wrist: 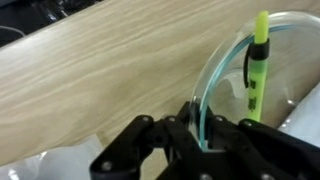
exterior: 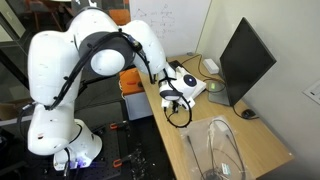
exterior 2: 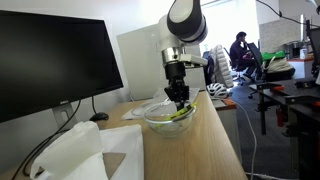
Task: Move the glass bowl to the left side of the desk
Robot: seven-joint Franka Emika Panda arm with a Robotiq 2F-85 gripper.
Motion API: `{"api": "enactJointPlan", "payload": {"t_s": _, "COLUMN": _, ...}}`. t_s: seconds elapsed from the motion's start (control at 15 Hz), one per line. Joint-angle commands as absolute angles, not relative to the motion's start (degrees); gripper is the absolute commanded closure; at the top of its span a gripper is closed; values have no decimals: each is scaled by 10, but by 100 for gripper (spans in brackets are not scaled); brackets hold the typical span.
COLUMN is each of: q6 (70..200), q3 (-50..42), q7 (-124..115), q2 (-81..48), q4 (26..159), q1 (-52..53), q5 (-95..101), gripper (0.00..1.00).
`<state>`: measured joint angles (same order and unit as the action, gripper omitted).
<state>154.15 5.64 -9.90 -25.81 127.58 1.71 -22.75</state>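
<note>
Glossy glass bowl point(exterior 2: 160, 122), seemingly matt wooden desk point(exterior 2: 192, 152)

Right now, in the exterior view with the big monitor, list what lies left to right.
Left to right: large black flat monitor → small clear glass bowl with a yellow-green highlighter in it → seated person in dark clothes, far back. The gripper overlaps the bowl, so it is left out.

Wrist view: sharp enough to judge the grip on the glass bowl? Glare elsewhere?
Wrist view: soft throughout, gripper dark, yet the glass bowl rim shows between its fingers. In an exterior view the windows are blown out; in an exterior view the desk is evenly lit.
</note>
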Motion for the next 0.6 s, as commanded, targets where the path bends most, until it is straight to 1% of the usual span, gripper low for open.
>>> {"api": "enactJointPlan", "payload": {"t_s": 0.0, "q6": 1572, "q3": 92, "q7": -33, "q2": -190, "q4": 1353, "q1": -25, "q5": -281, "gripper": 97}}
{"api": "enactJointPlan", "payload": {"t_s": 0.33, "q6": 1568, "q3": 84, "q7": -1, "q2": -160, "q4": 1408, "q1": -45, "q5": -320, "gripper": 97}}
{"api": "enactJointPlan", "payload": {"t_s": 0.53, "q6": 1575, "q3": 81, "q7": 6, "q2": -166, "q4": 1415, "q1": -53, "q5": -324, "gripper": 97}}
